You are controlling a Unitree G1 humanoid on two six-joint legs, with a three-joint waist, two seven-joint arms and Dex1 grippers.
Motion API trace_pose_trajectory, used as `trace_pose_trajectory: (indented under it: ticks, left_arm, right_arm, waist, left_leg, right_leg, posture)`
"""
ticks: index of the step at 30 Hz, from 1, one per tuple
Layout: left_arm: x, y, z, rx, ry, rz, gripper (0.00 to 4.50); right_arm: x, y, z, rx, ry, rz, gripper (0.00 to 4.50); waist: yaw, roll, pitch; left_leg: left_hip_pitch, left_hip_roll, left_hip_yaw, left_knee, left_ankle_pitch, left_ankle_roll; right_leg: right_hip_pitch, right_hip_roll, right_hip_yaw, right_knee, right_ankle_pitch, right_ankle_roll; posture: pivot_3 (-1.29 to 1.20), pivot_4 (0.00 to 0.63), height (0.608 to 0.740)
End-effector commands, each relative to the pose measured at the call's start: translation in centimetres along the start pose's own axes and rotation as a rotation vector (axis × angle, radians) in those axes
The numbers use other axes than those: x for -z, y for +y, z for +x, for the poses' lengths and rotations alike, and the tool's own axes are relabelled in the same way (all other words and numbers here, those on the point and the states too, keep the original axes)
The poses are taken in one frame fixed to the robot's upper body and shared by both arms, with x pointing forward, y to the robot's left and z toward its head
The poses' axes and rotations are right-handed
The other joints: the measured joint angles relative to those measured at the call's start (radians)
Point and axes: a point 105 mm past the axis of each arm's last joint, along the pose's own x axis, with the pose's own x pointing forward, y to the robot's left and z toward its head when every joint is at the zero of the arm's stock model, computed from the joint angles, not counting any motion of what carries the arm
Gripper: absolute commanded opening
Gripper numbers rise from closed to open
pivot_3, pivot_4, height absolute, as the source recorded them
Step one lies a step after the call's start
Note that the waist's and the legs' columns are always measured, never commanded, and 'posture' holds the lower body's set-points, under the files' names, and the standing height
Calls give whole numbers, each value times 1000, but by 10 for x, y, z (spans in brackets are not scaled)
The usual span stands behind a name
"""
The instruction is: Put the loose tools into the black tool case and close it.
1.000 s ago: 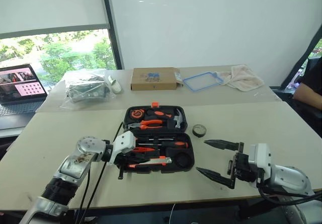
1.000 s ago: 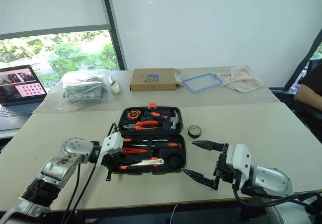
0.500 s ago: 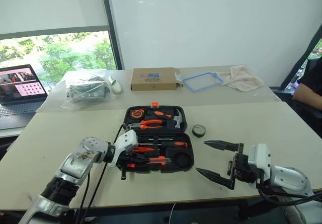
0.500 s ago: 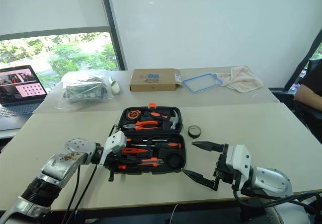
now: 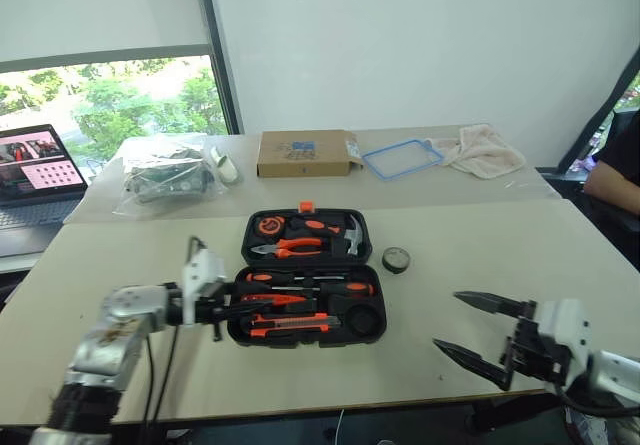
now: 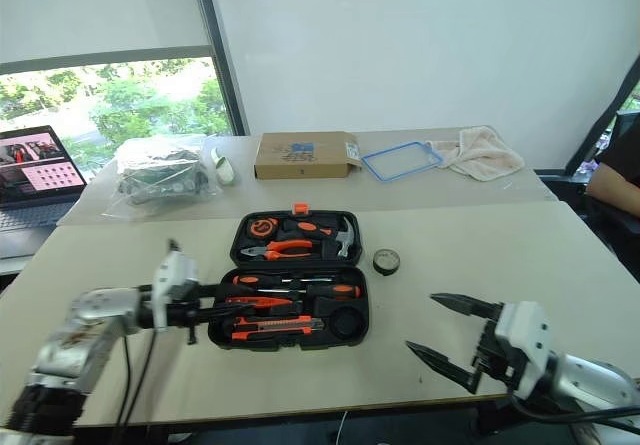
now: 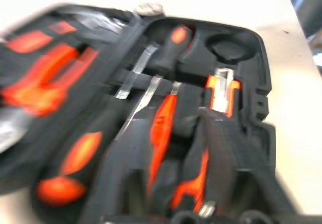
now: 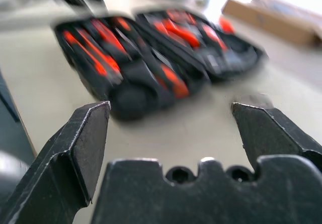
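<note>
The black tool case [image 5: 372, 265] lies open and flat at mid-table. Two orange-and-black screwdrivers [image 5: 320, 288], a slim orange tester [image 5: 268, 300] and the utility knife [image 5: 292, 321] sit in its near half. The small black tape roll [image 5: 396, 259] lies on the table just right of the case. My left gripper [image 5: 228, 310] hovers at the case's left end, open, its fingers [image 7: 229, 153] pointing over the near-half tools with nothing between them. My right gripper [image 5: 447, 320] is open and empty near the table's front edge, right of the case and nearer than the roll.
Orange-handled pliers [image 5: 290, 248] and a small hammer [image 5: 350, 233] rest in the case's far half. On the far table are a cardboard box [image 5: 305, 153], a blue-rimmed lid [image 5: 398, 159], a cloth [image 5: 480, 152] and a plastic bag [image 5: 165, 177]; a laptop [image 5: 35, 165] stands left of the table. A person [image 5: 618, 175] sits at the right edge.
My left gripper let go of the utility knife, which now lies in the case's near recess, and drew back to the left. My right gripper moved right and nearer the table's front edge.
</note>
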Motion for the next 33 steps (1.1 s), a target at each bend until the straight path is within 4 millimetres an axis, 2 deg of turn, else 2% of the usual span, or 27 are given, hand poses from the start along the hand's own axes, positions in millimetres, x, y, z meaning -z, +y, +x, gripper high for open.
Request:
trace_pose_trajectory:
  ticks: [1, 2, 5, 9, 14, 19, 23, 26, 28, 33]
  left_arm:
    - [0, 3, -37, -50, -22, -32, 3236]
    - [4, 0, -49, -66, -17, -70, 3779]
    - [7, -3, -66, -113, -26, -120, 4357]
    - [3, -7, -66, -123, -59, -130, 4357]
    - [-3, -9, -57, -113, -96, -125, 4357]
    - [-6, -11, -49, -111, -116, -120, 4357]
    - [-6, -12, -49, -121, -113, -111, 4357]
    - [-2, -13, -50, -142, -83, -88, 4500]
    - [-1, -13, -50, -142, -74, -85, 4500]
    - [-1, -16, -50, -127, -78, -88, 4500]
  right_arm:
    - [2, -12, -16, 56, 42, -49, 4500]
    - [3, -15, -16, 52, 54, -50, 4500]
    - [0, -26, -2, 29, 66, -65, 4500]
    - [-12, -51, 40, -61, 113, -113, 4500]
    - [-11, -73, 105, -229, 281, -159, 4500]
    - [-3, -79, 142, -326, 394, -229, 4500]
    - [-2, -76, 160, -383, 402, -265, 4500]
    - [3, -74, 166, -412, 424, -272, 3831]
    - [5, -75, 168, -421, 434, -275, 3152]
    - [6, -78, 171, -423, 439, -286, 1496]
  waist:
    - [-8, 0, 0]
    - [-11, 0, 0]
    - [-21, 0, 0]
    - [-34, -2, 1]
    - [-39, -4, 2]
    - [-43, -4, 3]
    - [-49, -4, 3]
    - [-56, -4, 3]
    - [-58, -4, 3]
    - [-57, -4, 3]
  left_leg:
    - [0, 0, 0, 0, 0, 0]
    - [0, 0, 1, -1, 0, 0]
    - [0, 1, 2, -1, 0, 0]
    - [1, 4, 8, -1, 0, 0]
    - [-1, 10, 12, -3, 1, -2]
    - [-6, 12, 13, -4, 0, -2]
    - [-14, 9, 12, -2, 0, -1]
    - [-15, 8, 13, -1, -1, 0]
    - [-15, 9, 13, 0, -1, 0]
    - [-15, 9, 14, 4, -1, -1]
  right_leg:
    - [0, 0, 0, 0, 0, 0]
    - [-1, 0, 0, -1, 0, 0]
    - [-1, 0, 0, 0, 0, 0]
    - [-1, 0, 1, 0, 3, -3]
    - [-4, 1, 0, -5, 8, -8]
    - [-10, 1, -5, -8, 9, -9]
    - [-16, 0, -10, -8, 10, -7]
    - [-18, -3, -22, -9, 12, -9]
    - [-18, -6, -29, -9, 13, -11]
    - [-17, -6, -30, -9, 14, -13]
  posture:
    - [0, 150, 740]
    - [0, 150, 740]
    - [0, 150, 740]
    - [0, 150, 740]
    - [0, 150, 740]
    - [0, 150, 740]
    - [0, 150, 740]
    - [0, 150, 740]
    - [0, 150, 740]
    - [0, 150, 740]
